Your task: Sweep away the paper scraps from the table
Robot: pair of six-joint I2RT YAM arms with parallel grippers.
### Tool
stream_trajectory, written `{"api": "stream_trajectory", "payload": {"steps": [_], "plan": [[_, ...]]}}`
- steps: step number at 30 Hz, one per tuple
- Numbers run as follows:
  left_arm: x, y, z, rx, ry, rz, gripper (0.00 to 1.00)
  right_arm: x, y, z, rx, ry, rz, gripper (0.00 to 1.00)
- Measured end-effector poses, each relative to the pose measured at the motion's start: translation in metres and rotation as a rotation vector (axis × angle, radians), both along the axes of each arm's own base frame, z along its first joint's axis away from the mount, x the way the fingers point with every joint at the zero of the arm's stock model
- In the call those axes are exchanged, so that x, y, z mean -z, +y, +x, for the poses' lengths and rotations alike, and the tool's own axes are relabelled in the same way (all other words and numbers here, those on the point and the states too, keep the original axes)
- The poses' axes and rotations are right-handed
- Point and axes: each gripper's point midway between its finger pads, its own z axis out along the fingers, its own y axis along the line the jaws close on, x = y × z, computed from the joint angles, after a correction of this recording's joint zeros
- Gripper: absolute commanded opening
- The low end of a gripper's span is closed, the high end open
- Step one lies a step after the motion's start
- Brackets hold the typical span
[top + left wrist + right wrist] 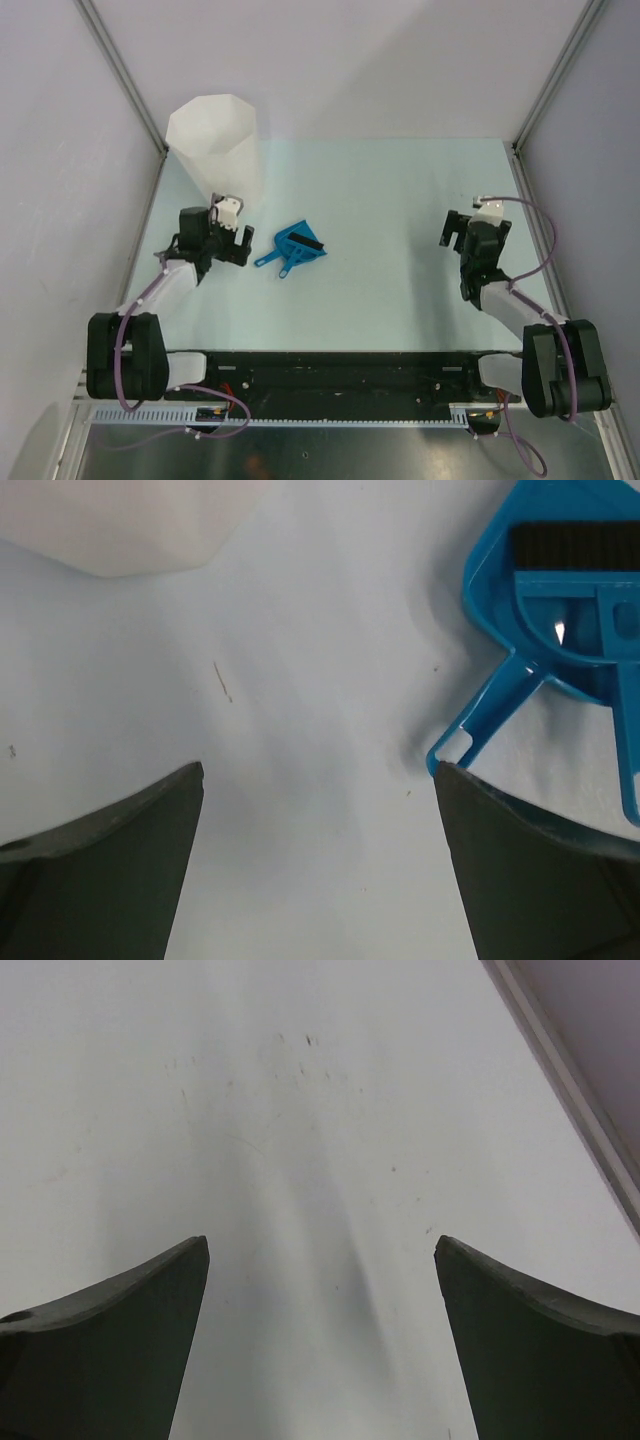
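Both pairs of jaws stand wide open and empty. The left jaws hang low over the worktop [400,290] towards its far left corner, and the right jaws are near its right edge. No paper scraps show on the worktop, and I cannot tell whether any lie in the white faceted bin [215,135]. The blue dustpan [298,247], its brush [306,243] nested inside, lies just beside the left jaws. A careless swing there could clip the handle or tip the bin, spilling its contents.

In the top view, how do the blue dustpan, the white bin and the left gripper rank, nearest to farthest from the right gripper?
1. dustpan, mid-table, to its left.
2. left gripper, just beyond the dustpan.
3. bin, at the far left.
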Motion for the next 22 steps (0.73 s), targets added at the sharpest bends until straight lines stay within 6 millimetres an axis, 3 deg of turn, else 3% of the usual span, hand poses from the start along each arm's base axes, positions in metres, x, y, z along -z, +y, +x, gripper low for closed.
{"api": "stream_trajectory", "payload": {"steps": [9,17,22], "plan": [[0.008,0.002,0.028,-0.152,-0.286,-0.099,1.00,0.048,0.000,-0.027,-0.053,-0.068,-0.015,1.00],[-0.007,0.001,0.048,-0.169,-0.428,-0.093,1.00,0.065,0.003,-0.017,-0.096,-0.100,0.006,1.00],[-0.009,0.002,0.047,-0.177,-0.461,-0.093,1.00,0.056,0.006,-0.012,-0.118,-0.142,0.013,1.00]]}}
